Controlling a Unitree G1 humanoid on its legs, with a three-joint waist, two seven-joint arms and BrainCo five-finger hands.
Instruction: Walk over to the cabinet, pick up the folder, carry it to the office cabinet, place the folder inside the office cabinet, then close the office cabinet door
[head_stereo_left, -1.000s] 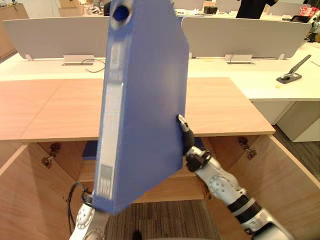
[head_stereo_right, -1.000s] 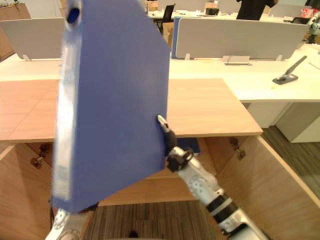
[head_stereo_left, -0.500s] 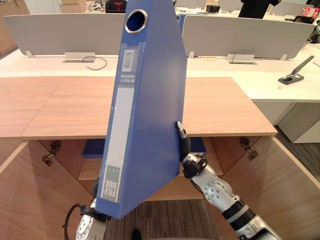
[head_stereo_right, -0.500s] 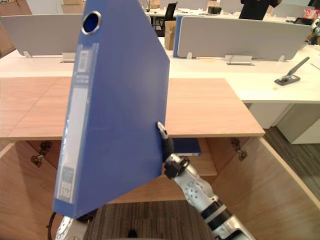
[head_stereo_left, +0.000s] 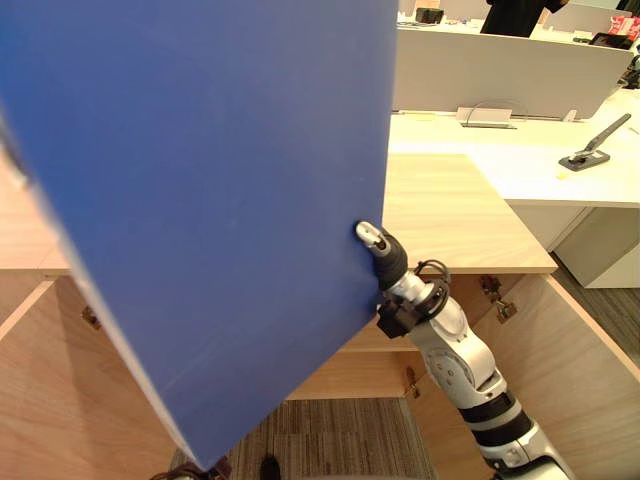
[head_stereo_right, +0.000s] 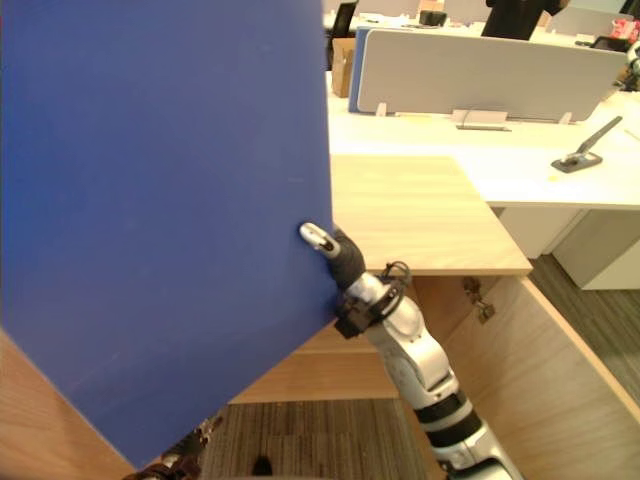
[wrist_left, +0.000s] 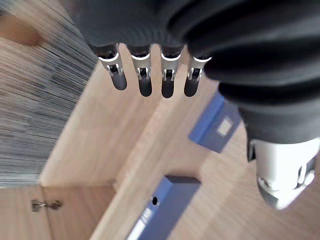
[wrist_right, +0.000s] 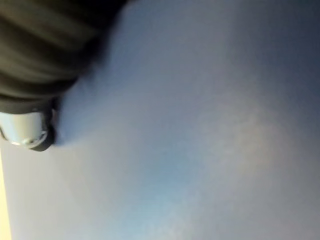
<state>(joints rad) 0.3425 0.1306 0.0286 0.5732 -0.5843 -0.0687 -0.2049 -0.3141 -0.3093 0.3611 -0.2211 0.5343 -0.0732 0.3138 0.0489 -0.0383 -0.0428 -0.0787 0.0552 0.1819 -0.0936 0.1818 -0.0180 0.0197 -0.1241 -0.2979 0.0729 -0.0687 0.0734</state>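
— Left of the right robot hand, what do we see?

— We see the folder: a broad blue panel held up in the air, tilted, its flat face toward us.

— How do we hold it?

— The right robot hand grasps it at the edge. Its thumb lies over the near face, and its fingers are hidden behind the panel. In the right wrist view the blue face sits right against the thumb tip.

— And the left robot hand?

— Released. Its fingers are straight in a row, the thumb apart from them. Past them we see a wooden shelf with two other blue folders on it.

— What lies beyond the right robot hand?

— The office cabinet, its wooden top just behind the thumb. Its door is swung open below and to the right of the wrist. Farther off we see a white tabletop carrying a black stapler-like tool. Beyond it are a grey divider and a person in dark clothes.
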